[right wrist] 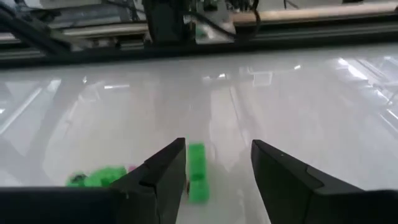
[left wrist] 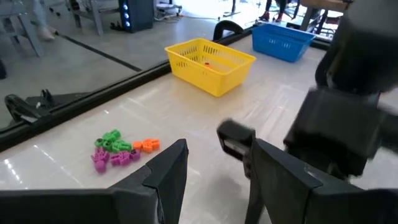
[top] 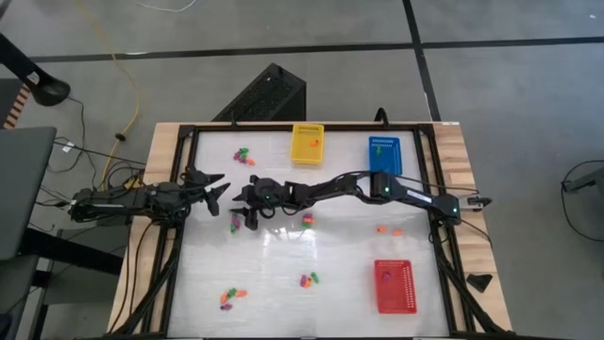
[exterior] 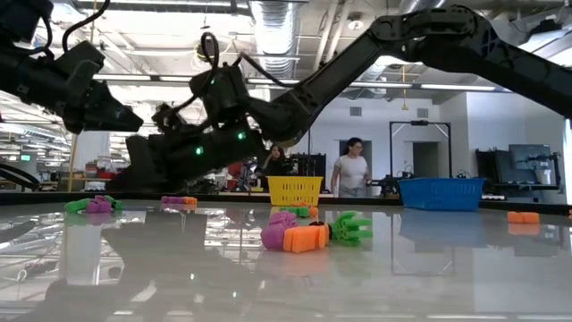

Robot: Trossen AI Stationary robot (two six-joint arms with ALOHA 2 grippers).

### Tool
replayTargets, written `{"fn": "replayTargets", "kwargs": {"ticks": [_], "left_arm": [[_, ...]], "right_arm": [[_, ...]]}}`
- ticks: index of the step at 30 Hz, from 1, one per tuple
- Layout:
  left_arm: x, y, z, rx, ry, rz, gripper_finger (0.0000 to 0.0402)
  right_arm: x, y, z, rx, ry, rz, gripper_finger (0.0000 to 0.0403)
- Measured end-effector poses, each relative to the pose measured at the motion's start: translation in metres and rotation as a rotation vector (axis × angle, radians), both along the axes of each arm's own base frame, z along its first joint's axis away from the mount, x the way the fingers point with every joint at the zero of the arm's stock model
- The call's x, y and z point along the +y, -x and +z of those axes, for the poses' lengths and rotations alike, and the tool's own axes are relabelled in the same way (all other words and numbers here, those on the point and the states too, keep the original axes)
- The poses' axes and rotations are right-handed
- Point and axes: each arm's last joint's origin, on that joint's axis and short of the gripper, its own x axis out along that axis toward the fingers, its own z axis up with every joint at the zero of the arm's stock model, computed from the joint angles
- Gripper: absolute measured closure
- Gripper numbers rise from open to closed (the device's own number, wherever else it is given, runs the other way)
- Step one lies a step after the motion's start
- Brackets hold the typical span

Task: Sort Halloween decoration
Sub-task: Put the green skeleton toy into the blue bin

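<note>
Closest in the right wrist view: a green trinket lying on the white table between the tips of the right gripper, nearer one finger than the other, with a second green piece just off to the side. Jaws spread wide, nothing held. Risk here: closing off-centre and flicking the tiny piece away, or dragging the neighbour along into the wrong sort. Slick, glossy surface, so likely to skid.

Next out, in the high view: left gripper parked open and empty, pointing at the right gripper, the two near each other toward the left edge of the table. Any lift or swing across could clip the waiting arm.

Farther off: other clusters of orange, green and purple decoration scattered about the table, one mixed clump visible from the left wrist. Beyond, yellow basket and blue basket at the far edge, red basket on the near right. Long carry to any of them, so a weak pinch could drop the piece on the way
</note>
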Motion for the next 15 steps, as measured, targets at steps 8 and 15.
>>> {"fn": "replayTargets", "kwargs": {"ticks": [8,15], "left_arm": [[0.0,-0.001,0.005,-0.036,-0.034,0.006,0.0233],[0.0,-0.001,0.005,-0.038,-0.039,0.004,0.0233]], "right_arm": [[0.0,0.0,-0.015,0.03,-0.01,-0.009,0.0191],[0.011,0.0,-0.019,0.07,0.033,0.023,0.021]]}}
